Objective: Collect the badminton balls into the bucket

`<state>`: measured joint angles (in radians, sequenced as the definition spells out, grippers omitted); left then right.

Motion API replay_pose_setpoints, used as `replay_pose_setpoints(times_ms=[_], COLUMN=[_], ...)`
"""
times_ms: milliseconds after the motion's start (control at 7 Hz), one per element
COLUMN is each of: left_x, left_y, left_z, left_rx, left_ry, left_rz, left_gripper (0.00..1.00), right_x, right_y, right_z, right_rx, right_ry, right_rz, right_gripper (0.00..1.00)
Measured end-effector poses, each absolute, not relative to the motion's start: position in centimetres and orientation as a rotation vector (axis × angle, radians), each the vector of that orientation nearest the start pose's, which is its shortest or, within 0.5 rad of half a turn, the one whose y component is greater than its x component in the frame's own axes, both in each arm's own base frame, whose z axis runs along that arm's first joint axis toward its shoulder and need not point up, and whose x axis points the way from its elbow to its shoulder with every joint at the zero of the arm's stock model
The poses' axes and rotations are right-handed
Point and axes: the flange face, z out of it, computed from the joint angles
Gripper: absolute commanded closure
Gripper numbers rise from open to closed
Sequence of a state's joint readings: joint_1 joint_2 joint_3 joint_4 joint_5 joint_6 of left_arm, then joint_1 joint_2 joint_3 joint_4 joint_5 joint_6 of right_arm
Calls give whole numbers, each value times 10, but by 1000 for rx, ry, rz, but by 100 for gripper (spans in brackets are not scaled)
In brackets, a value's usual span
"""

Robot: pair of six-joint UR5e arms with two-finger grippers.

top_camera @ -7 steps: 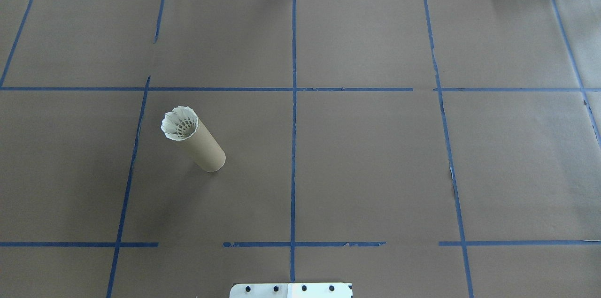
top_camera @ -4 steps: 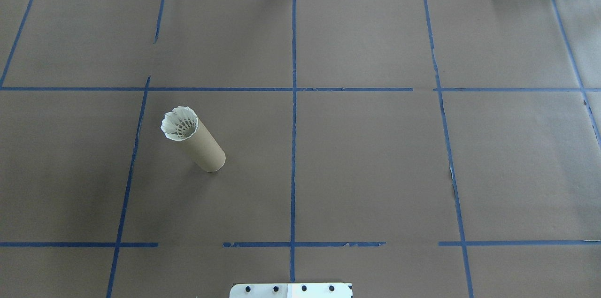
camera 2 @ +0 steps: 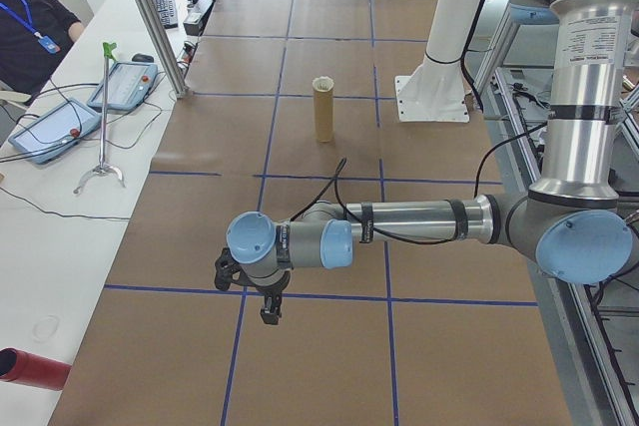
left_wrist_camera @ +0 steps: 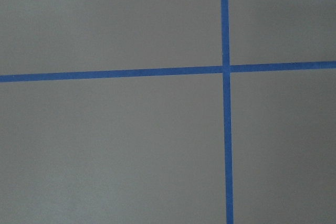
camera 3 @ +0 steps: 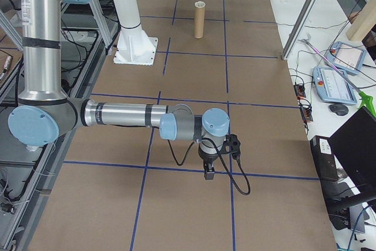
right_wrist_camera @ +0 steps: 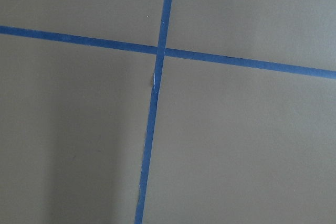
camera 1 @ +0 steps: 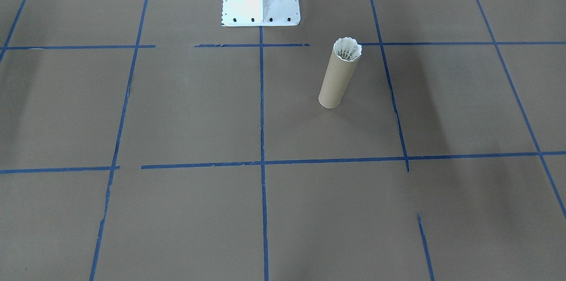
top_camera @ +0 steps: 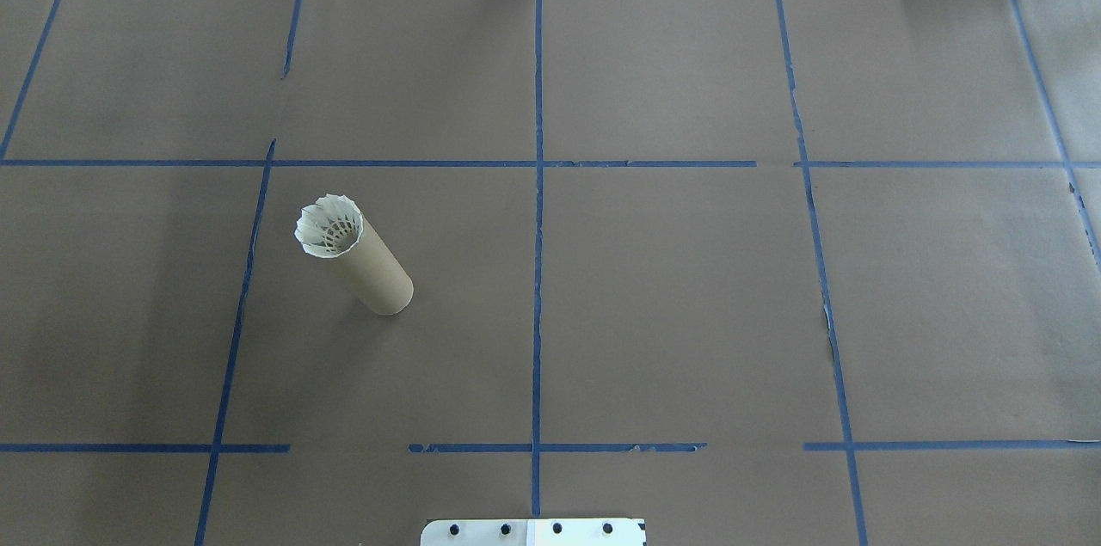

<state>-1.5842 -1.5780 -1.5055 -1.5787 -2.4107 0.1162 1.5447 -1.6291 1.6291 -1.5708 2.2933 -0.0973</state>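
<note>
The bucket (top_camera: 376, 276) is a tall brown cardboard tube standing upright left of the table's middle, also visible in the front view (camera 1: 334, 81). A white feathered badminton ball (top_camera: 328, 227) sits in its mouth, skirt upward, its feather tips just above the rim (camera 1: 347, 48). Neither gripper shows in the overhead or front views. The left gripper (camera 2: 270, 310) hangs over the table's near end in the left side view, far from the tube (camera 2: 322, 110). The right gripper (camera 3: 208, 173) hangs over the opposite end. I cannot tell whether either is open or shut.
A white metal post (camera 1: 261, 9) stands at the table's edge near the tube. Blue tape lines (top_camera: 538, 271) grid the brown paper cover. Beside the table a person (camera 2: 30, 27) sits by tablets (camera 2: 50, 132), and a red cylinder (camera 2: 30, 368) lies there.
</note>
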Motion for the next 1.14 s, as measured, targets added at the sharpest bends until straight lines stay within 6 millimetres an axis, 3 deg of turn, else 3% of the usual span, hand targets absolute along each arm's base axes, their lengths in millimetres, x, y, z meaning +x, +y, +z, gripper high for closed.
replay_pose_setpoints(times_ms=[714,1143], left_x=[-78,-78], left_y=[-500,-497], left_z=[653,656], left_rx=[83,82], left_ry=[663,659], left_rz=[113,115], left_gripper=[0,0], right_x=[55,55], right_y=[-469,-469], right_z=[661,661], right_rx=[26,26], right_ry=[-722,-722], right_rz=[-118,-118], right_gripper=[0,0])
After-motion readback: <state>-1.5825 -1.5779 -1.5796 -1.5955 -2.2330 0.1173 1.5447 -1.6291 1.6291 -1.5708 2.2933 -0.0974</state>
